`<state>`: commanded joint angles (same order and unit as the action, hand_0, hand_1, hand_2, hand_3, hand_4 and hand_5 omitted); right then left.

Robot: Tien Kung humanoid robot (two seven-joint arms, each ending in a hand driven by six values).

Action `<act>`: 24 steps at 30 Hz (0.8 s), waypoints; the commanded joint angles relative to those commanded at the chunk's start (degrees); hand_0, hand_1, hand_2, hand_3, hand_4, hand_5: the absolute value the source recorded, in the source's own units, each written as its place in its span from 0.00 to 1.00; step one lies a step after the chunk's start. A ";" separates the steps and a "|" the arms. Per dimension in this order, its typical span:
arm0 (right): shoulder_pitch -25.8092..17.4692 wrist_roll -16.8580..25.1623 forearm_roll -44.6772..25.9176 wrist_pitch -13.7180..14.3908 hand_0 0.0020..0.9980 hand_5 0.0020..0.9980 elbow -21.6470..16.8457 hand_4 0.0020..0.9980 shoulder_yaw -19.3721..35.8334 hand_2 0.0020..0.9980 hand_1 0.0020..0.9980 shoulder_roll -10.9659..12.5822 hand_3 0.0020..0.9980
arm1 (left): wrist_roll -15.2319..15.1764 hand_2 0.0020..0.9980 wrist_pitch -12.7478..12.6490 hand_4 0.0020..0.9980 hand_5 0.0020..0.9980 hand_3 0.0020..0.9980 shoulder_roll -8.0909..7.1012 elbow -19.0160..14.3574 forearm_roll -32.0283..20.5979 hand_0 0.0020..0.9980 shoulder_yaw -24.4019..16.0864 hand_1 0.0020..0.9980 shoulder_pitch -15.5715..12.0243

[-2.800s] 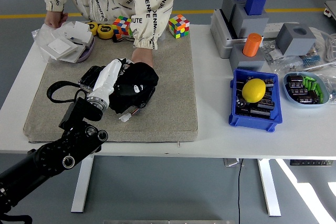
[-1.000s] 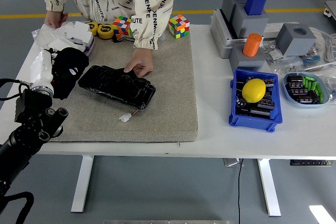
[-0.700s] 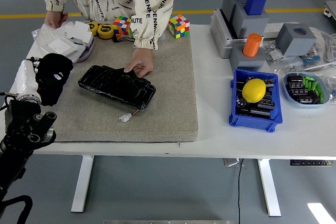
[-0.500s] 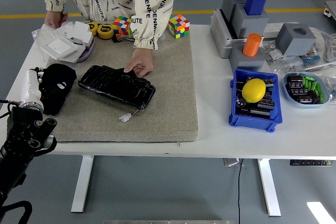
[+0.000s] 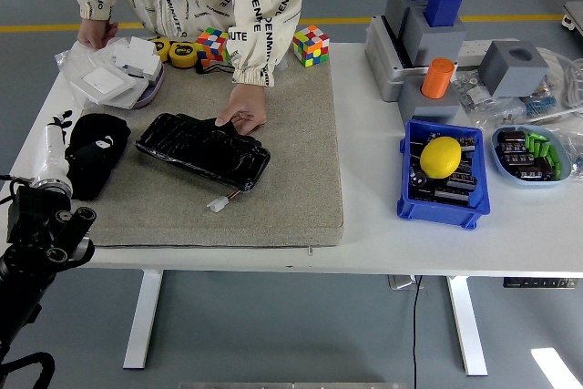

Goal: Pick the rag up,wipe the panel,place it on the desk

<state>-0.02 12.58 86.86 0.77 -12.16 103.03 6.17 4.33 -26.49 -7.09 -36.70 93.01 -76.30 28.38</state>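
Observation:
The black rag lies bunched at the left edge of the grey mat. My left hand, white-backed with dark fingers, is just left of the rag, its fingers relaxed and holding nothing. The glossy black panel lies on the mat to the right of the rag, with a small white connector on a wire at its near side. A person's hand presses on the panel's far edge. My right arm is out of view.
The person's other hand rests on white packets at the far left. Tape rolls and two colour cubes sit along the far edge. A blue bin with a yellow lemon and grey fixtures stand on the right.
My left hand carried the rag off the panel to the mat's left edge, lowered it and let it go. The hand has now drawn slightly left of it; the panel lies uncovered.

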 joint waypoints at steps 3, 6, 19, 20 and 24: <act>-0.06 0.01 0.09 0.00 0.52 0.35 0.02 0.84 0.18 0.49 0.55 -0.03 0.52 | 3.21 1.00 3.41 1.00 0.47 1.00 -0.64 -4.53 -1.97 0.93 0.13 1.00 -1.05; 0.01 0.03 0.00 0.01 0.52 0.35 -0.02 0.84 0.18 0.49 0.55 0.02 0.52 | 6.24 0.99 6.22 1.00 0.42 1.00 -0.94 -9.17 -4.48 0.78 -0.76 0.93 -2.12; 0.04 0.00 -0.02 0.04 0.52 0.35 0.03 0.84 -0.05 0.49 0.55 -0.09 0.52 | -18.22 0.69 -0.57 0.94 0.29 0.75 1.56 -22.69 -24.04 0.56 -9.33 0.67 -7.24; 0.08 0.00 0.04 0.05 0.52 0.35 0.06 0.84 0.03 0.49 0.55 -0.12 0.52 | -18.39 0.69 -0.34 0.94 0.29 0.75 1.58 -22.82 -24.18 0.56 -9.95 0.67 -7.45; 0.32 0.00 0.25 0.09 0.52 0.35 0.17 0.84 0.25 0.49 0.55 0.00 0.52 | -18.24 0.69 0.27 0.93 0.30 0.75 1.59 -23.29 -24.37 0.55 -11.31 0.66 -8.12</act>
<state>0.30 12.58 87.11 0.86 -11.98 103.27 6.16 -13.91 -26.21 -5.50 -59.99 68.64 -87.61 20.27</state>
